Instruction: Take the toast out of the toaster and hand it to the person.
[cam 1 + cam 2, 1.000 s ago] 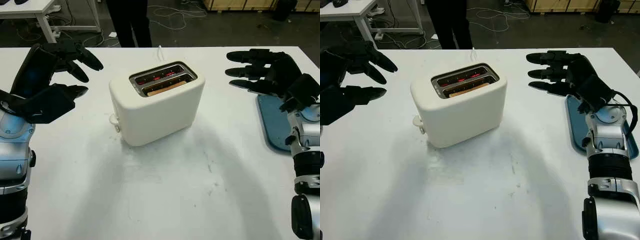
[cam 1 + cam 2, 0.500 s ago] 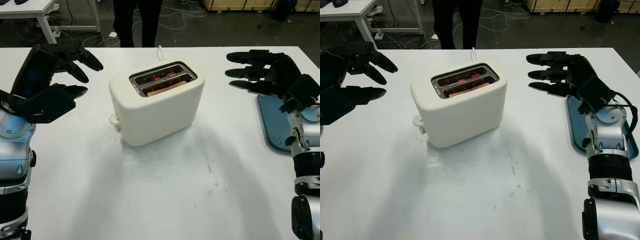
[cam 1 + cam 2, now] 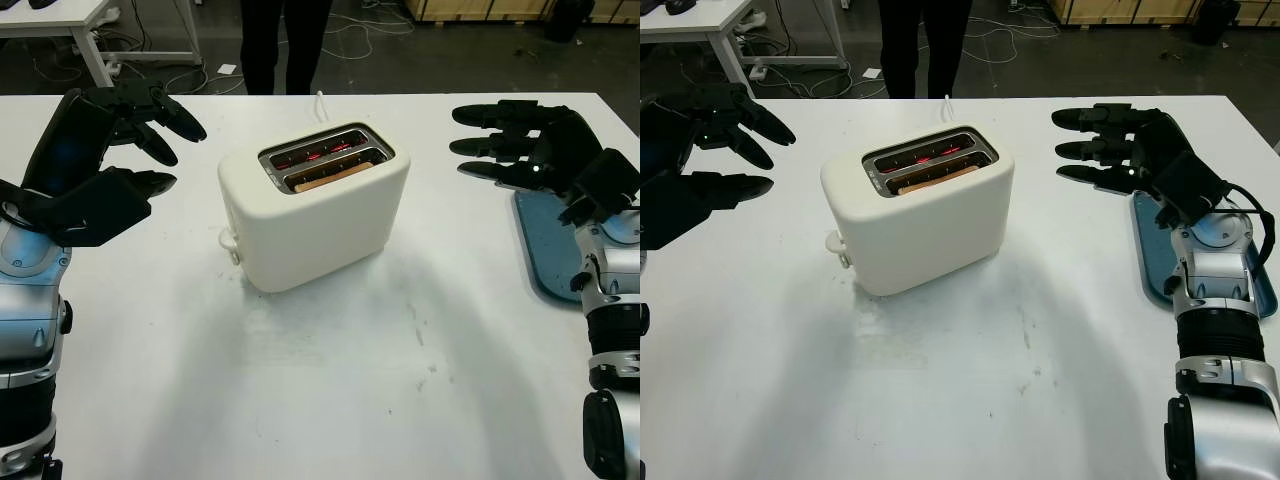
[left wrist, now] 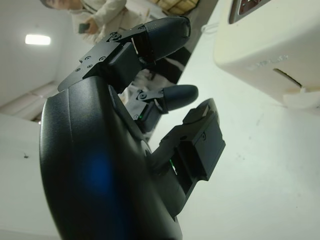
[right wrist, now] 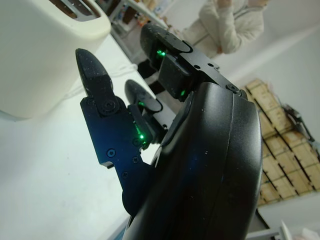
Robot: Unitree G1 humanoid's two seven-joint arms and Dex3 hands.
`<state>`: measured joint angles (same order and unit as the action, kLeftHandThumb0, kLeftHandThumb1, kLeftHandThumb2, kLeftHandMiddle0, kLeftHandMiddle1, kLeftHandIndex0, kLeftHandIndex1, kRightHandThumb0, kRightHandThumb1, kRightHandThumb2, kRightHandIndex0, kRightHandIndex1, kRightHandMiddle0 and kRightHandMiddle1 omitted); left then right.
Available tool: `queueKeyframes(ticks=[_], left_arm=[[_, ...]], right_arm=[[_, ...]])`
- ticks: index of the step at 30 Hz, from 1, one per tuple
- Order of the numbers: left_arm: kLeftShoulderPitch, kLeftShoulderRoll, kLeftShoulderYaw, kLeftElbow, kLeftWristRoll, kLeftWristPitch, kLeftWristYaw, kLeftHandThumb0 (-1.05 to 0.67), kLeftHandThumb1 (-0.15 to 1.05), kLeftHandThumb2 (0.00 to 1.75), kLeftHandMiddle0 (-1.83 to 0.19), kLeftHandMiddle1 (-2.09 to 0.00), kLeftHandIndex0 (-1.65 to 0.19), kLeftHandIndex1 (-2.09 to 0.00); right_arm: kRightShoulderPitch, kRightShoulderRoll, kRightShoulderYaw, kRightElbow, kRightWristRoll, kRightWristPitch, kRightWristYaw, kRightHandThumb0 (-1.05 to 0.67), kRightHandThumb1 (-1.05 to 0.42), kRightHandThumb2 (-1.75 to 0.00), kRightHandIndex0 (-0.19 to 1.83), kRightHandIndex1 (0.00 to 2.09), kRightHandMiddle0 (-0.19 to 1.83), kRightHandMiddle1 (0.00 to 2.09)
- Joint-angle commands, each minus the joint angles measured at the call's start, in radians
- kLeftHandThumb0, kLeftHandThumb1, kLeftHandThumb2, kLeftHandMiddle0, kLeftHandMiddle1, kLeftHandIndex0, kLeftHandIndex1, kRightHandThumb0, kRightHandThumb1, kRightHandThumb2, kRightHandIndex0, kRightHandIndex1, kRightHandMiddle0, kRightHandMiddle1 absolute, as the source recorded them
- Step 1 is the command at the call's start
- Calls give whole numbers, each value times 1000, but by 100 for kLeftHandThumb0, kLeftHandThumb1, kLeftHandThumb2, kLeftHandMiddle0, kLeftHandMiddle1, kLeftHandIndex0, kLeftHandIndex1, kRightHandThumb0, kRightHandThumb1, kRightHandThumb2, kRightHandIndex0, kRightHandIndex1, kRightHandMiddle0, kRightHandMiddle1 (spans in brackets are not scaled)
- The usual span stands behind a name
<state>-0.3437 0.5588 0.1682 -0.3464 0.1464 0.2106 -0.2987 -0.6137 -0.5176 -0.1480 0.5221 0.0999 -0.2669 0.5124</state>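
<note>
1. The toast (image 3: 332,176) sat low in the toaster (image 3: 313,215)'s nearer slot, elements glowing, probably not popped.
2. Left hand (image 3: 100,165) and right hand (image 3: 525,145) hovered open either side of the toaster, holding nothing.
3. I'd pinch from straight above, clear of the hot slot edges.
4. The person (image 3: 282,40) stood behind the toaster.

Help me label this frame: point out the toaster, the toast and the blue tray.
toaster (image 3: 320,225), left eye view, front wall.
toast (image 3: 330,177), left eye view, top edge in the near slot.
blue tray (image 3: 1152,262), right eye view, bare left part.

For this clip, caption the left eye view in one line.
Open left hand and right hand flank the toaster, toast inside.
</note>
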Motion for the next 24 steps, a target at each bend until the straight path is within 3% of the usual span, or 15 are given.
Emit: queueKeyframes(ticks=[1,24], left_arm=[[-7,1,-6,4,4,-15,5,63,76,16,-78,-121,-74,-100],[-1,3,7,-21,-1,7,4,65,79,13,-78,-119,-74,-98]], right_arm=[[4,0,-6,-4,10,1,0,-32,-75,0,94,0,84,0],[0,6,-1,6,1,-14,-7,-36,-76,0,95,0,84,0]])
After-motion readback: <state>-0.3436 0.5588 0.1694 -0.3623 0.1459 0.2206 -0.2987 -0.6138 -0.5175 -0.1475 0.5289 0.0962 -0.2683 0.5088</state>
